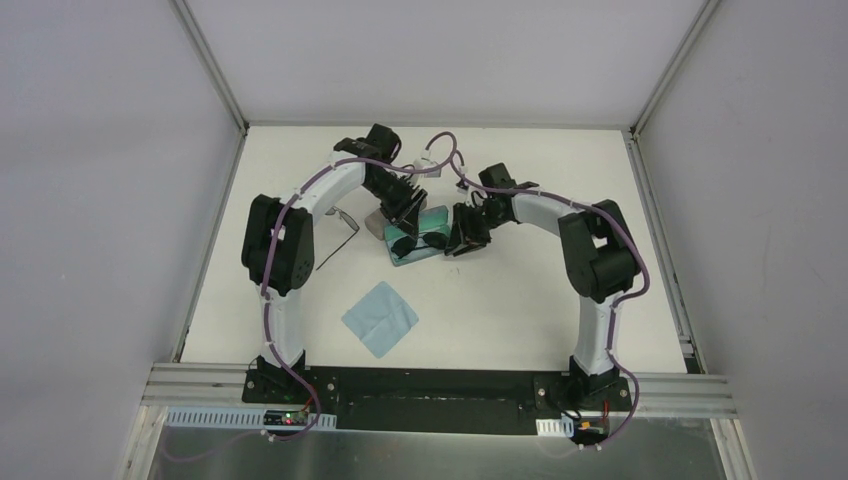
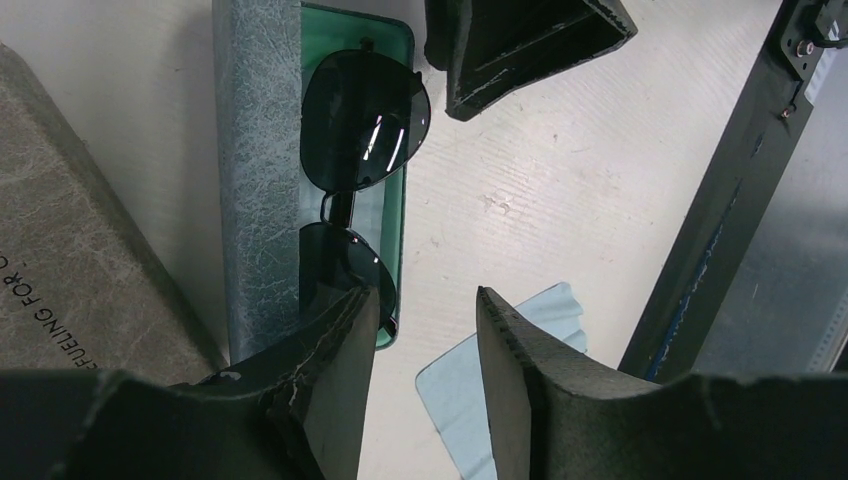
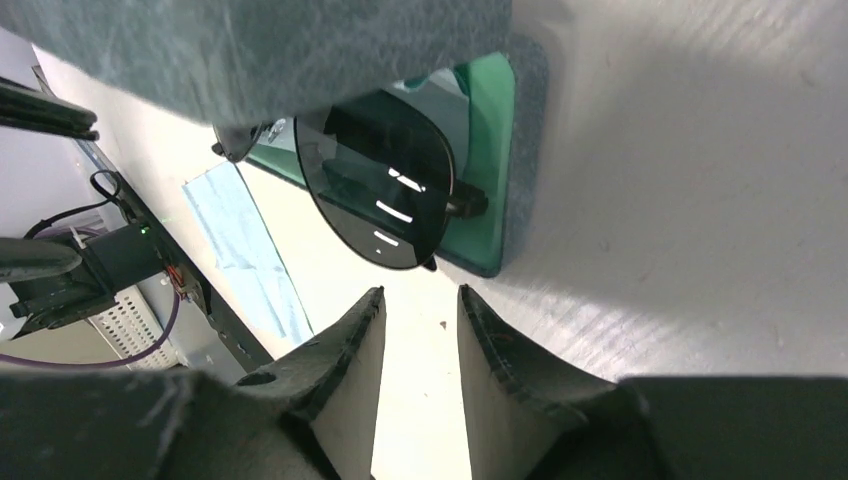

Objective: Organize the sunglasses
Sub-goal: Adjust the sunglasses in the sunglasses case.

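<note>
One pair of black sunglasses lies folded in the open blue case with green lining at the table's middle. It shows in the left wrist view and the right wrist view, one lens sticking out over the case edge. The second pair lies on the table to the left, partly behind the left arm. My left gripper is open and empty, above the case's left half. My right gripper is open and empty, close to the case's right end.
A beige case lies right behind the blue one. A light blue cloth lies flat on the table nearer the arm bases. The right gripper's fingers show at the top of the left wrist view.
</note>
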`<move>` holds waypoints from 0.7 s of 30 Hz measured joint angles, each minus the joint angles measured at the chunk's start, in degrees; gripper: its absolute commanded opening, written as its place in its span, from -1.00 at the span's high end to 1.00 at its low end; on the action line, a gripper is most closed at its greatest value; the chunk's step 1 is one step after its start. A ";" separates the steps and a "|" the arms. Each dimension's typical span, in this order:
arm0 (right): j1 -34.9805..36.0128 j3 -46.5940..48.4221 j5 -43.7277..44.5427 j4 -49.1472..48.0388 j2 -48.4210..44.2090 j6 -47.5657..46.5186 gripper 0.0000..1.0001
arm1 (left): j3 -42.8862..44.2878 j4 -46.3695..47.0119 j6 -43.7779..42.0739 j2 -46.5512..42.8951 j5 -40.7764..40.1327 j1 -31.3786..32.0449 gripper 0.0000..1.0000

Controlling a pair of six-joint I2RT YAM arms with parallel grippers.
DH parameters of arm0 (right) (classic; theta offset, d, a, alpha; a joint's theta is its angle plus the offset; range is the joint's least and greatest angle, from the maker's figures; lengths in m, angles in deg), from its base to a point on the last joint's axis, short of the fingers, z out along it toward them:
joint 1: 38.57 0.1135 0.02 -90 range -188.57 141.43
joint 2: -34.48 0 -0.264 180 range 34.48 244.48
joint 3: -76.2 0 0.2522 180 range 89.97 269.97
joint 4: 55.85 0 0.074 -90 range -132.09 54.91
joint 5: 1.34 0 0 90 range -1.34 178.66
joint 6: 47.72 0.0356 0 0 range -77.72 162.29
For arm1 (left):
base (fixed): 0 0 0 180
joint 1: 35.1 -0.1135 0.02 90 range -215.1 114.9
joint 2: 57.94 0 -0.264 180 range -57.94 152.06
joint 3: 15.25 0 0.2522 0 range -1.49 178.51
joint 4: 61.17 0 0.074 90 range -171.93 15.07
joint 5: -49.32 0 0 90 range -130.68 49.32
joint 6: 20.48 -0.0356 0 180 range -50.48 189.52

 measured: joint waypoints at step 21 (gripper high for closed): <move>2.93 -0.35 -7.91 -5.35 -1.33 -0.22 1.00 | 0.76 -0.07 0.33 0.00 0.50 0.00 0.13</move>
